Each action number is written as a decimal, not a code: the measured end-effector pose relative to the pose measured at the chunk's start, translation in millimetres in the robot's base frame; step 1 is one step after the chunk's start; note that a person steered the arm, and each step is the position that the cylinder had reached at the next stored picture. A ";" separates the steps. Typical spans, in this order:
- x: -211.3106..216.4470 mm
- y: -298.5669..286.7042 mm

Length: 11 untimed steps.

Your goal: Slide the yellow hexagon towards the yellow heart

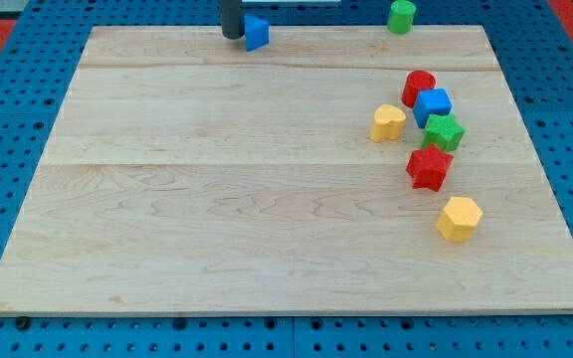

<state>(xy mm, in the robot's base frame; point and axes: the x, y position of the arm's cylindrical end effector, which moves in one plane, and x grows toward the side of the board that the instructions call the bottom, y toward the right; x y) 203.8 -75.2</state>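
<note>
The yellow hexagon [459, 218] lies near the view's lower right of the wooden board. The yellow heart [388, 122] lies up and to the left of it, at the view's right middle. A red star [429, 166] sits between the two, just above the hexagon. My tip [232, 36] is at the view's top edge of the board, touching the left side of a blue block [256, 33], far from both yellow blocks.
A red cylinder [418, 88], a blue cube [432, 105] and a green star [444, 131] cluster right of the heart. A green cylinder [401, 16] stands at the view's top right edge. The wooden board [217, 199] lies on a blue pegboard.
</note>
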 end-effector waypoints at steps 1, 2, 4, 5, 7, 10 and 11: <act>0.1 24.1; 1.0 42.1; 167.3 -52.6; 247.5 -23.3; 364.9 128.5; 327.8 305.4; 338.9 248.9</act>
